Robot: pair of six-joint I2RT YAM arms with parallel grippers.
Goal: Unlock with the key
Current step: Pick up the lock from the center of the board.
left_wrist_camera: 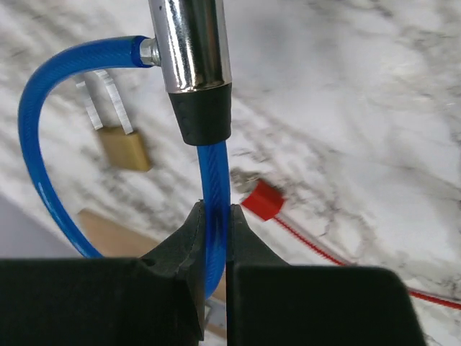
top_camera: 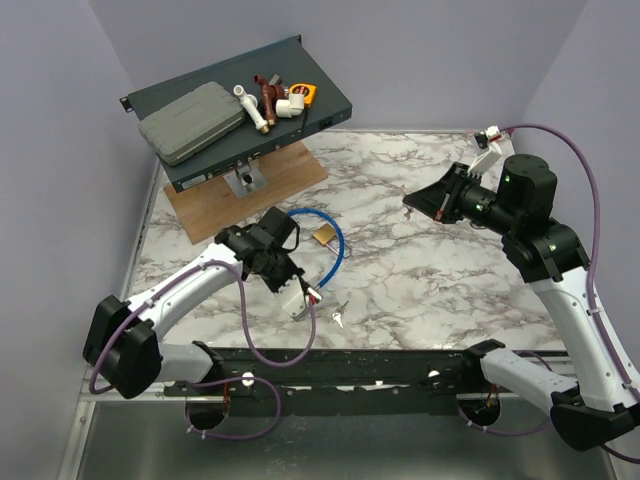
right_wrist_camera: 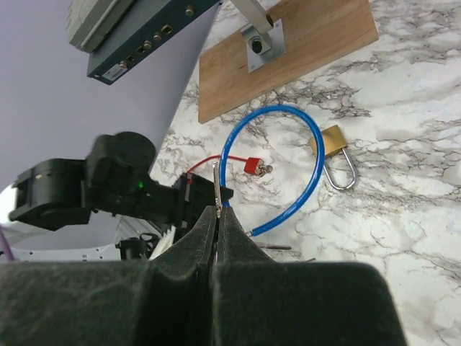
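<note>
My right gripper [right_wrist_camera: 217,210] is shut on the key [right_wrist_camera: 216,180], a thin silver blade that sticks up from between the fingertips. In the top view this gripper [top_camera: 412,204] hovers above the table at the right. My left gripper [left_wrist_camera: 215,213] is shut on a blue cable [left_wrist_camera: 214,173] just below its silver lock barrel [left_wrist_camera: 191,43]. In the top view it [top_camera: 297,296] sits low at the near left. The brass padlock [top_camera: 325,236] lies inside the blue cable loop [top_camera: 338,250], and also shows in the right wrist view [right_wrist_camera: 333,140] and the left wrist view [left_wrist_camera: 124,148].
A red tag on a red cord [left_wrist_camera: 261,200] lies by the cable. Small loose keys [top_camera: 340,318] lie near the front edge. A wooden board with a metal bracket [top_camera: 245,185] and a dark rack unit [top_camera: 240,120] carrying a grey case and pipe fittings stand at the back left.
</note>
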